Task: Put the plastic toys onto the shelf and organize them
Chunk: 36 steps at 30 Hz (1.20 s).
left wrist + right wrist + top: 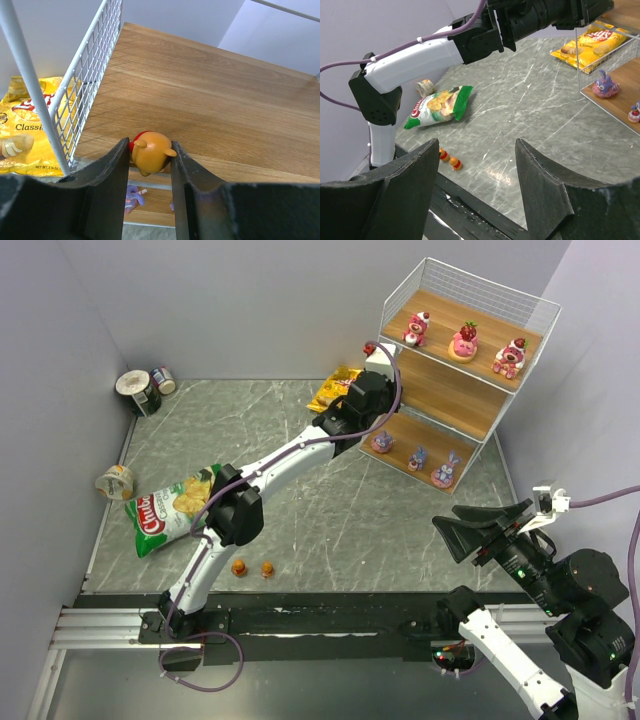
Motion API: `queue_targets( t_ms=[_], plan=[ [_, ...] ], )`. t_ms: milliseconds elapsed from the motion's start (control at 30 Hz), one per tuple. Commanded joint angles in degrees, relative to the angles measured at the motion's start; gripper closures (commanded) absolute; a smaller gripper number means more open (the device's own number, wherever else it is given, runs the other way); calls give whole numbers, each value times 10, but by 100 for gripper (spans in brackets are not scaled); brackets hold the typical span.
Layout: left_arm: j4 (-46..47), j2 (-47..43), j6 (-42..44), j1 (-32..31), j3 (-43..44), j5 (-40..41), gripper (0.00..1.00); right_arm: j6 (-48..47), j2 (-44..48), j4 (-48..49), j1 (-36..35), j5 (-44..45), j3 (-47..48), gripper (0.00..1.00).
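Grey marbled worktop [330,510] carries a tall white wire shelf with three wooden boards [450,390] at two o'clock. At its middle board's front edge, the left jaws grip a small orange plastic figurine [150,152]. The right jaws gape wide and empty at four o'clock. Two matching orange figurines [239,567] stand at seven o'clock.

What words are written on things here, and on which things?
"Classic": on the yellow chip bag beside the shelf.
"NET WT.": tiny print low on that bag; the rest is too small to read.
Big red name on the green chip bag: too crumpled to read.
Labels on the tin cans: too small to read.
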<state>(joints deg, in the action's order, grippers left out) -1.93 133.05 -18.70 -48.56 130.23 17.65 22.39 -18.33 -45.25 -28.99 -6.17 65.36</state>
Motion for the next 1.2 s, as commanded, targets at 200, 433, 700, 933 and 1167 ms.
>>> queue_targets(
  t_ms=[200,433,700,933,1167],
  plan=[
    [-53,-14,-10,0,6,13,75,-7,7,12,-2,6,-8,31],
    [-63,-17,-5,0,-5,19,74,-2,7,16,-2,3,-17,31],
    [-43,-56,2,-4,-54,32,75,0,2,19,-2,3,-20,30],
    [-45,-32,18,-8,-36,38,70,3,4,19,-1,3,-25,31],
    [-31,-22,21,-9,-30,41,56,0,4,17,-1,8,-24,30]
  ],
)
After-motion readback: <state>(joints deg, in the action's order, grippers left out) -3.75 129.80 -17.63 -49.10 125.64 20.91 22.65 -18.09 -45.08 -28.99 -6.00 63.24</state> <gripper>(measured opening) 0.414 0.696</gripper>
